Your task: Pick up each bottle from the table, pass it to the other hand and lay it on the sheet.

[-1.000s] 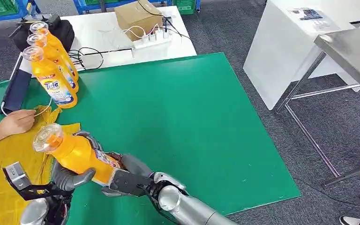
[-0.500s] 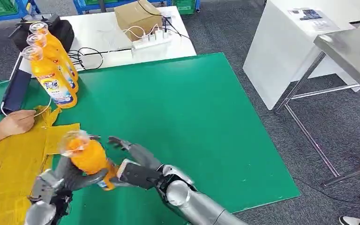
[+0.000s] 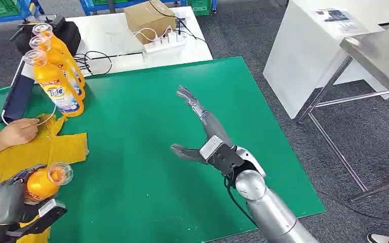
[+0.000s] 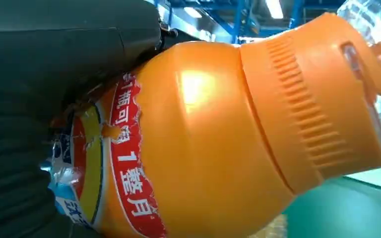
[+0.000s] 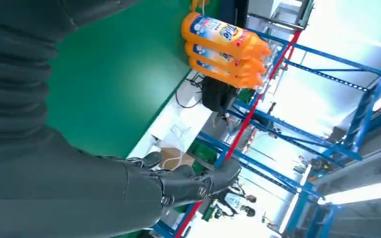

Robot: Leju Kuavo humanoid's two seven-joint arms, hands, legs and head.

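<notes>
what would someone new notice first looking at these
Probably the orange bottle gripped by the left robot hand at the near left, over the yellow sheet. Next, the right robot hand stretched out with fingers spread above the middle of the green table, holding nothing. Three more orange bottles stand in a row at the table's far left corner, and a person's hand rests on the sheet's edge.

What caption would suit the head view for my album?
Left hand holds an orange bottle over the yellow sheet; right hand open above the green mat.
</notes>
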